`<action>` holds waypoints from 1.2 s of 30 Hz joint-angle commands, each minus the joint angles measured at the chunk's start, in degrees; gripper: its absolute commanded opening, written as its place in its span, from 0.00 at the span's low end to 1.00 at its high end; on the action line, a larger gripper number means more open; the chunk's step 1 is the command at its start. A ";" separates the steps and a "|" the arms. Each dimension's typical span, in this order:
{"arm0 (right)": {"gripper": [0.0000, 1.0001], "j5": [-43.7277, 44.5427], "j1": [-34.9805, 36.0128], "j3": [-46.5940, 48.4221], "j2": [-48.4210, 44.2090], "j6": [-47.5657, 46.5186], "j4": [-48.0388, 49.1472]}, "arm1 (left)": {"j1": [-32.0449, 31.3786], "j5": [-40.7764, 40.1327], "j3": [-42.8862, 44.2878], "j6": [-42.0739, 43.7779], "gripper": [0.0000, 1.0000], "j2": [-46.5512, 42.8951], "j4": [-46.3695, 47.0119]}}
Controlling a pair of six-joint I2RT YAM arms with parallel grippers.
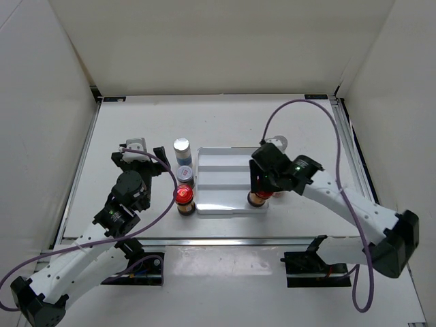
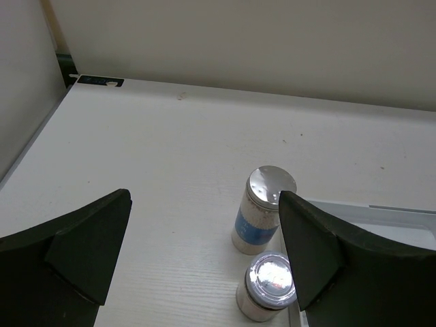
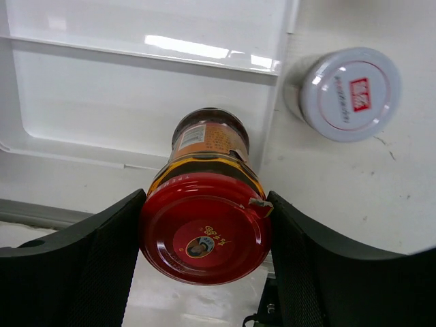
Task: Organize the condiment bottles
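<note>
Jar with red cap (image 3: pixel 204 231), brown contents: sits between the fingers (image 3: pixel 102 262) of the right gripper (image 3: pixel 206 199). Both pads press on the cap's rim and the jaws are closed down to cap width. The hold is on the cap only; the body is clear of the pads. Its base shows past the fingertips, over the near right corner of the white tray (image 3: pixel 136 102), close against the tray's right wall. Cannot tell whether the base rests on the tray floor or hangs above it.

Grey-capped jar (image 3: pixel 351 92): on the table (image 3: pixel 354 184) outside the tray, just beyond the finger on the right of the wrist view.

Left gripper (image 2: pixel 204 197): jaws spread wide, nothing between them. Blue-labelled jar (image 2: pixel 262 218) and short silver-capped jar (image 2: pixel 269 283) stand ahead, close to the inner face of its right finger. A second red-capped jar (image 1: pixel 184 197) is the nearest in that row, seen from overhead.

Risks, as judged:
- The base is close to the tray wall. A small drift outward on lowering could land it on the rim, and it would tip on release.
- The cap is smooth and the contact band narrow, so the jar may slip or swing if moved fast.
- On release, the outer finger opens toward the grey-capped jar and could knock it.
- If the left gripper advances, its right finger could clip the two jars ahead.
</note>
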 commanded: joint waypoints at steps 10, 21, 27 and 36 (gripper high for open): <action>0.11 5.64 2.72 6.65 12.97 3.57 4.16 | -0.15 -4.26 1.90 -2.57 1.00 -0.23 -2.09; 1.00 18.12 6.33 14.20 7.83 1.74 -5.42 | -0.15 -4.79 3.76 -4.08 1.00 -3.92 -6.50; 1.00 26.64 6.33 19.13 -2.82 -3.89 -15.87 | -0.15 -0.24 3.23 -0.29 1.00 -3.92 -5.70; 1.00 33.68 6.33 6.50 -21.89 0.23 -26.34 | -0.15 16.04 19.74 -6.79 0.92 14.26 -30.20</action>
